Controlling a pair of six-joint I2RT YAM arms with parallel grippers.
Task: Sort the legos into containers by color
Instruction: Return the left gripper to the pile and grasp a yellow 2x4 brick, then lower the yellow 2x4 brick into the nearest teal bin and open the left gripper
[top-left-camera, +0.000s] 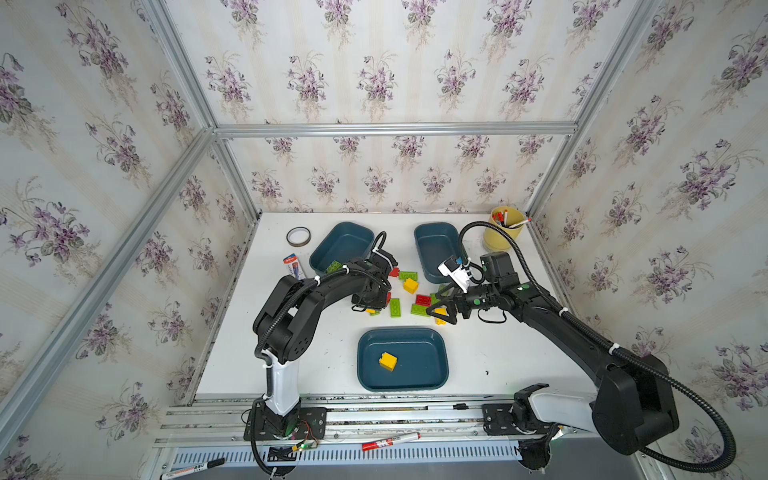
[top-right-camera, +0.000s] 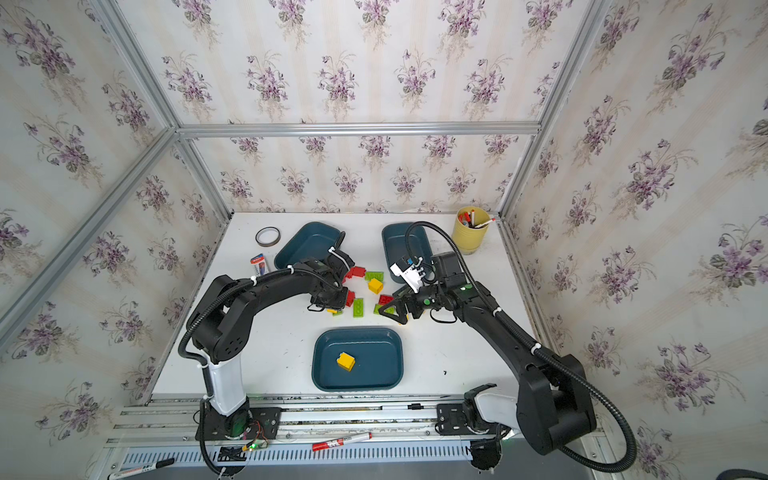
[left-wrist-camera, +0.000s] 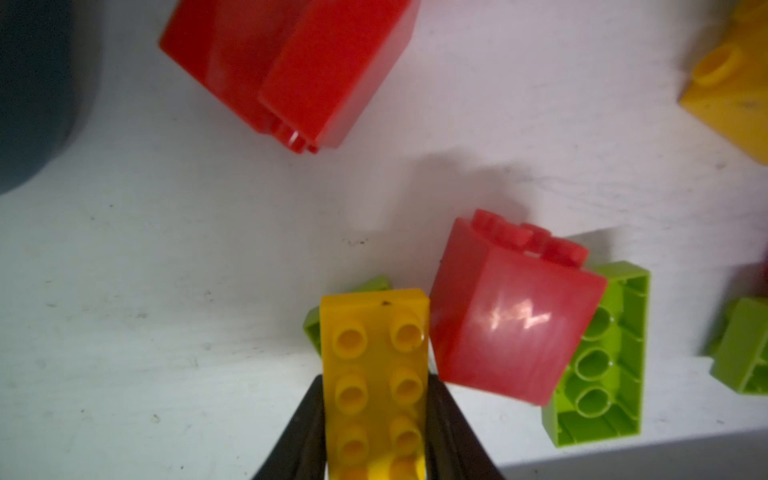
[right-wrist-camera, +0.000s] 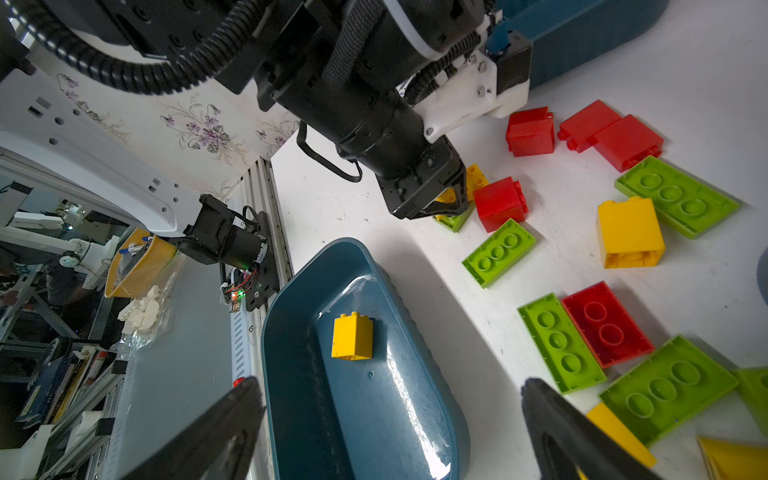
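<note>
Legos (top-left-camera: 395, 307): most lie loose on the surface (top-left-camera: 328, 374), a mixed red/yellow/green heap in the middle, btw the three containers (top-right-camera: 378, 370).

Done so far, as far as visible:
- 1 yellow brick (top-left-camera: 387, 360) in the near tray (top-left-camera: 424, 374).
- 1 green brick (top-left-camera: 333, 267) in the back-left tray (top-left-camera: 340, 245).
- Back-right tray (top-left-camera: 434, 249) shows no brick, tho its near end is hidden behind the right arm's cam.

Early days, I'd judge: a dozen or more left to sort, and no red placed that I can see.

Left fingers (left-wrist-camera: 449, 440): clenched on a yellow oblong brick (left-wrist-camera: 374, 357), one finger pressed to each long side, studs facing the wrist cam. That brick overlaps a small green piece (left-wrist-camera: 311, 328) and sits just beside a red square brick (left-wrist-camera: 511, 316), maybe touching. Can't tell if it's off the surface yet. Prob. bound for the near tray w/ the other yellow.

Right fingers (right-wrist-camera: 573, 440): spread wide, holding nothing, hovering over the heap's near edge by the near tray. Another yellow brick (right-wrist-camera: 623, 436) lies close to one finger, contact unclear.
</note>
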